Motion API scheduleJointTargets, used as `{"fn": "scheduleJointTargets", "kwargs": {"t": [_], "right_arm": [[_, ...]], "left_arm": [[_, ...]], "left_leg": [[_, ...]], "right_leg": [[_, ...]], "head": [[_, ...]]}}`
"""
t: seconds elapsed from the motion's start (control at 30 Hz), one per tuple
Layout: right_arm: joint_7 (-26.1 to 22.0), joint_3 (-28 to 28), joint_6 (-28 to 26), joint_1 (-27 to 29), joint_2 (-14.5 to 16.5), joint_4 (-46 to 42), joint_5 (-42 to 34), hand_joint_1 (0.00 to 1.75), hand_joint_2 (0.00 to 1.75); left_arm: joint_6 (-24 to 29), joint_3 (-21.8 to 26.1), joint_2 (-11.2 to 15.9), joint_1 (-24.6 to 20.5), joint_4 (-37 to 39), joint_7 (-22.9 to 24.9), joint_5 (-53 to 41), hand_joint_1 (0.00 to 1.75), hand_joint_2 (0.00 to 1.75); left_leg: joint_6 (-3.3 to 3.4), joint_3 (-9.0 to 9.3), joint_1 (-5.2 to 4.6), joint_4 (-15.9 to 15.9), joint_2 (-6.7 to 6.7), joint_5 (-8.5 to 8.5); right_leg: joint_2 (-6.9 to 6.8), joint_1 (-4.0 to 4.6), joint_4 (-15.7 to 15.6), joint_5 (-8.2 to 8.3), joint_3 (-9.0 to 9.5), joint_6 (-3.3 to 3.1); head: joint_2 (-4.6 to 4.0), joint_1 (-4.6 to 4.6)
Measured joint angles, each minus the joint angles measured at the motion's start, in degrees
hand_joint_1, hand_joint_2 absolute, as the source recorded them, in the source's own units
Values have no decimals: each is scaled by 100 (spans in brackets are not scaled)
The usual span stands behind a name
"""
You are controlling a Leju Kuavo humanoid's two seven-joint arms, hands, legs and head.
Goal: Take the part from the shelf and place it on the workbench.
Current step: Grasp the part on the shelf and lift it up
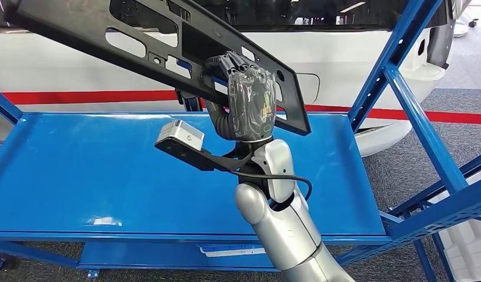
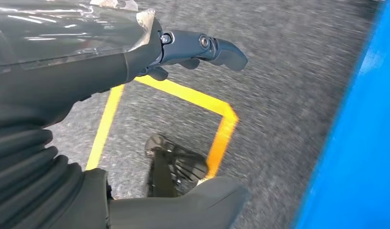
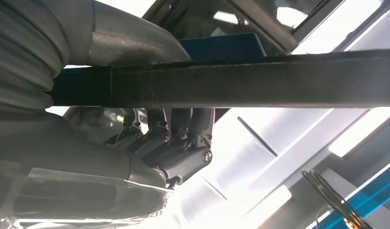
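- The right hand grips a long black plastic panel, a car trim part with cut-out openings, holding it clear above the blue shelf; its fingers wrap over the panel's lower edge, seen close in the right wrist view
- The left hand hangs low over grey floor with yellow tape, fingers loosely spread and holding nothing
- The grip sits toward one end, so most of the panel reaches out to the robot's left; the step likely calls for a firm clasp and a slow, level carry to stop the far end dipping or twisting
- The blue upright and its slanted brace stand just beside the panel's near end, and a white car body lies close behind
- Open room appears to lie above the shelf deck and back toward the robot; drawing the panel straight back looks the safest way out
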Motion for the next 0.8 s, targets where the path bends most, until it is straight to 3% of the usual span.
{"fn": "scheduleJointTargets", "kwargs": {"t": [0.4, 0.53, 0.57, 0.63, 0.7, 0.73, 0.8], "right_arm": [[254, 877, 8, -291, 0, 254, -560, 175, 175], [336, 1077, 5, -404, -1, 301, -652, 175, 175], [358, 1113, 4, -444, -4, 311, -674, 175, 175], [412, 1187, 3, -509, -9, 340, -720, 175, 175], [484, 1250, -1, -530, -10, 379, -771, 175, 175], [516, 1277, -3, -541, -10, 401, -794, 175, 175], [552, 1324, -5, -580, -9, 435, -831, 175, 175]], "left_arm": [[460, 356, 11, -13, 0, 500, 215, 0, 175], [491, 422, 14, -32, 0, 585, 244, 0, 175], [498, 430, 13, -42, 0, 604, 250, 0, 175], [546, 441, 13, -48, 0, 645, 199, 0, 175], [632, 421, 16, -43, 0, 706, 15, 0, 175], [672, 400, 19, -43, 0, 734, -80, 0, 175], [727, 365, 22, -48, 0, 782, -169, 0, 175]], "left_leg": [[32, -14, -40, 44, -4, -13], [148, 6, -18, -44, 13, 127], [184, 13, 3, -93, 24, 177], [220, 7, 24, -129, 35, 219], [220, -1, 26, -123, 40, 219], [212, 1, 29, -114, 36, 214], [160, 5, 41, -67, 18, 172]], "right_leg": [[-3, -53, -6, 19, 1, 29], [-7, -48, 25, 14, -46, 134], [-11, -39, 192, -87, -132, 130], [-20, -48, 883, -402, -435, 94], [-22, -78, 1523, -577, -688, 116], [-26, -96, 1564, -539, -691, 160], [-49, -134, 987, -250, -408, 265]], "head": [[0, -3], [0, 0], [0, 9], [0, 25], [0, 28], [0, 30], [0, 31]]}}
